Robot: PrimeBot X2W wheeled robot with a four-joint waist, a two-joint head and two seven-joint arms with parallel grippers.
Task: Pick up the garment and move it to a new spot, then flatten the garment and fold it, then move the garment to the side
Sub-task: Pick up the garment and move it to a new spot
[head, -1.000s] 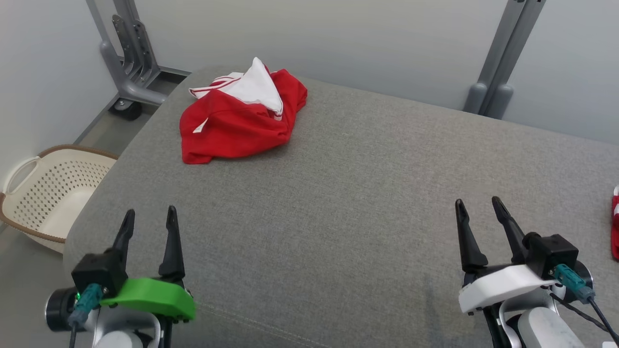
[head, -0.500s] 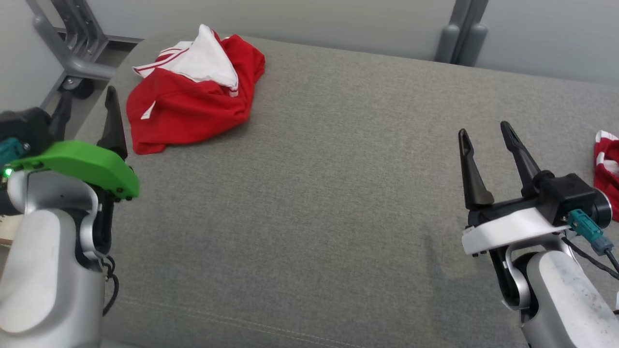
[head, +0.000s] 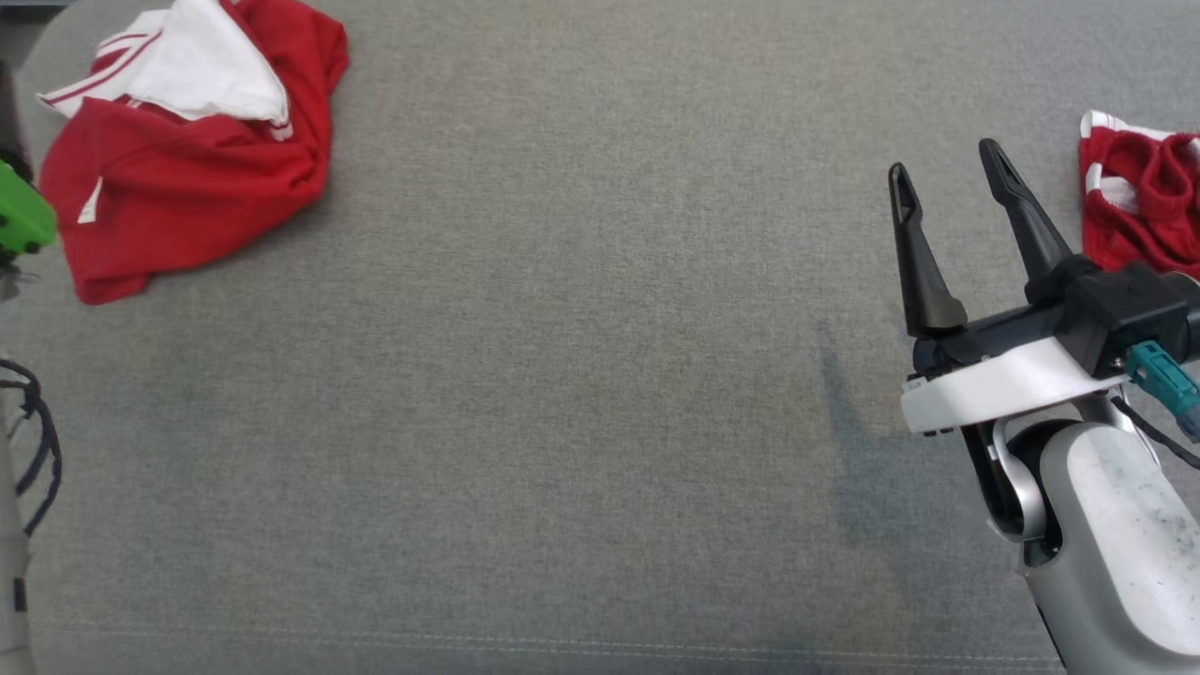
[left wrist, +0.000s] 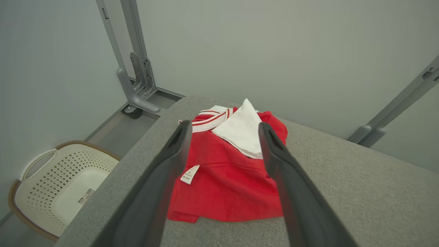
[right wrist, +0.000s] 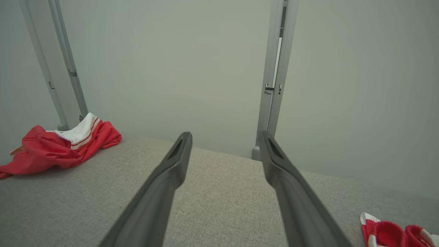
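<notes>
EDITOR: Where does the garment (head: 187, 178) lie?

REPORTER: It lies crumpled, red with a white panel uppermost, at the far left corner of the grey padded table (head: 581, 375), close to its left edge. A white label (left wrist: 189, 174) shows on the near fold.

EDITOR: And the arms?

REPORTER: The left gripper (left wrist: 224, 125) hovers just short of the heap, fingers spread and holding nothing. The right gripper (head: 943, 157) stands over the table's right side, fingers likewise apart and empty. It is near a second red-and-white piece (head: 1139, 202) at the right edge.

EDITOR: What could spoil the pickup?

REPORTER: The heap is layered, so a pinch may catch one fold only, leaving the rest to trail or slip free. A sideways drag could carry the cloth over the left edge, where a laundry basket (left wrist: 58, 185) stands on the floor. Too low an approach might snag the table's cover. The right arm, reaching across, could also brush the other piece.
</notes>
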